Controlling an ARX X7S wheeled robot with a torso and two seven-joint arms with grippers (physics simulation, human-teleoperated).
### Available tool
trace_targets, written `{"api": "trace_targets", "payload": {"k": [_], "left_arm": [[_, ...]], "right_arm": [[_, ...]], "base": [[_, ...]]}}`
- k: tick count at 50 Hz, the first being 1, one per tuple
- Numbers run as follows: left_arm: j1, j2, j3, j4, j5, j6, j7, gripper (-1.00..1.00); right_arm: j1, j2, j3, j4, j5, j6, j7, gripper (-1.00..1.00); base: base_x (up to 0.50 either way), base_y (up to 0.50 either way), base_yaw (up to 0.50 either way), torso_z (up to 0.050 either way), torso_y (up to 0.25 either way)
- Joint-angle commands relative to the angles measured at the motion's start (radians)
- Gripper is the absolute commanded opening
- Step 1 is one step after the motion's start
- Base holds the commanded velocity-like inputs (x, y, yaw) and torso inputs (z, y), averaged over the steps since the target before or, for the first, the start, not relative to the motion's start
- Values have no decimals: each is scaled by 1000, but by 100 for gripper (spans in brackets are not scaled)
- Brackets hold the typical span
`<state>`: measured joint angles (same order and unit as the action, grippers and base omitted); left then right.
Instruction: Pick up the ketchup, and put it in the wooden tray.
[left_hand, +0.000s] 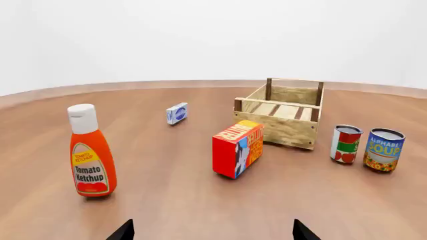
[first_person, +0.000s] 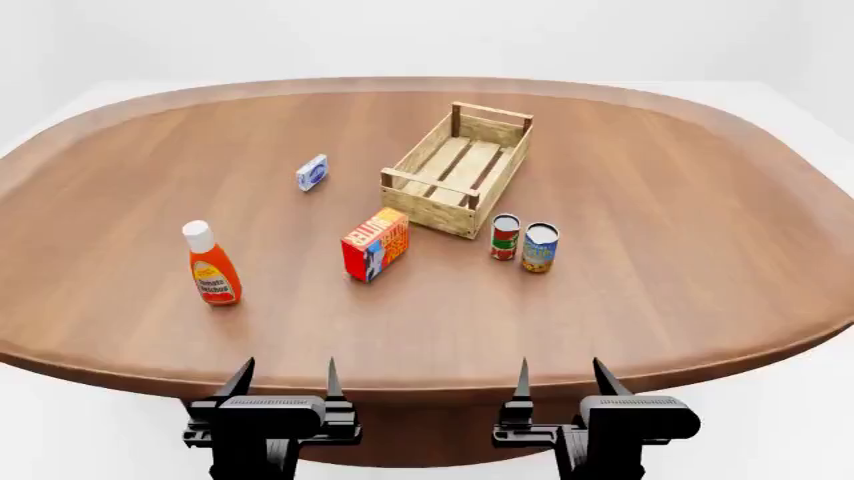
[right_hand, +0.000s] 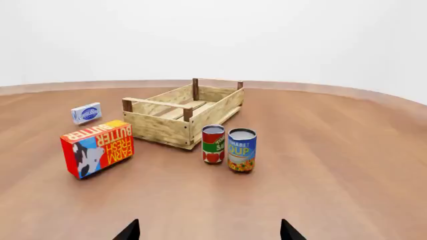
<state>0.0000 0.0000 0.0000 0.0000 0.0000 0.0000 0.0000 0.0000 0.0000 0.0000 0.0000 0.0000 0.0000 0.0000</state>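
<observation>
Near edge: left gripper (first_person: 284, 385) and right gripper (first_person: 559, 382), both spread wide, empty, touching nothing; on table (first_person: 694, 230), one ketchup (first_person: 211, 264) upright at left, one butter box (first_person: 375, 244), two cans (first_person: 522, 241), one wooden tray (first_person: 458, 168), one small blue box (first_person: 312, 172) farthest.

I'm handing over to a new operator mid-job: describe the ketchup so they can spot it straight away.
Start at the wooden tray in the middle of the table, then look toward the robot's left, past the butter box. The ketchup stands upright and alone, near the table's front edge. It is the only bottle: orange-red with a white cap, taller than the two cans.
</observation>
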Motion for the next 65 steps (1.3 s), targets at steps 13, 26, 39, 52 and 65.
{"api": "trace_targets", "payload": {"k": [13,26,39,52,65], "left_arm": [[-8,-51,59,4,-36,20,-55,100],[-18,-85,94,212,-96,-208,-43,100],[-124,-98,92,410,-185,-468,-62,100],[-238,-109,100,454,-203,-586,-107,100],[-268,-118,134,469,-200,-599,-129,100]], "right_arm": [[12,55,-81,-38,19,58,47,100],[73,83,-105,-159,15,228,75,100],[154,131,-116,-298,40,404,55,100],[179,187,-97,-442,65,543,37,100],[233,211,-103,-472,70,603,31,100]], "base": [[0,0,0,0,0],[0,0,0,0,0],[45,0,0,0,0],[369,0,0,0,0],[386,0,0,0,0]]}}
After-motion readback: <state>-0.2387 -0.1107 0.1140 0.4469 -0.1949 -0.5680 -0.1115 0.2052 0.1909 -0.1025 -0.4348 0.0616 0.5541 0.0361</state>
